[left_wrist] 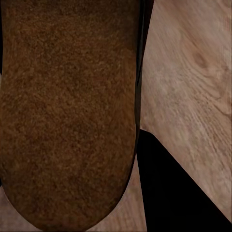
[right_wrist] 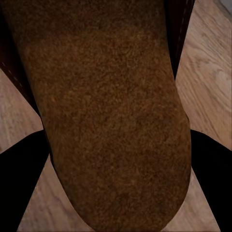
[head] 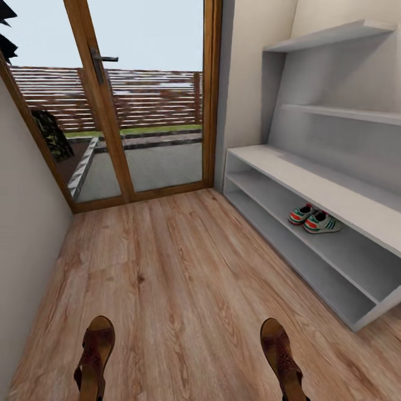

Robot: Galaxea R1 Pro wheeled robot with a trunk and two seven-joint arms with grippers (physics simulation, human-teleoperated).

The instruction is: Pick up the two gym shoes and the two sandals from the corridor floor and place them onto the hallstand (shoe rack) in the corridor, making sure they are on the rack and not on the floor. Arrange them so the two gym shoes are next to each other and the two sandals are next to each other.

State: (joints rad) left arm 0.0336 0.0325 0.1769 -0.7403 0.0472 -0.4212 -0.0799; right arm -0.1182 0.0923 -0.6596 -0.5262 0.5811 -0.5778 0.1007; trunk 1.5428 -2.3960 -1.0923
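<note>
Head view: two brown leather sandals, left (head: 96,356) and right (head: 282,356), cut off by frame edge. Gym shoes (head: 313,219) on grey hallstand (head: 312,184) shelf. Grippers hidden here; wrist views show each gripping a sandal

No legible txt — no labels, brands, nos.

Hand fingers (dark wedges) (right_wrist: 21,179) flanking each wrist view.
</note>
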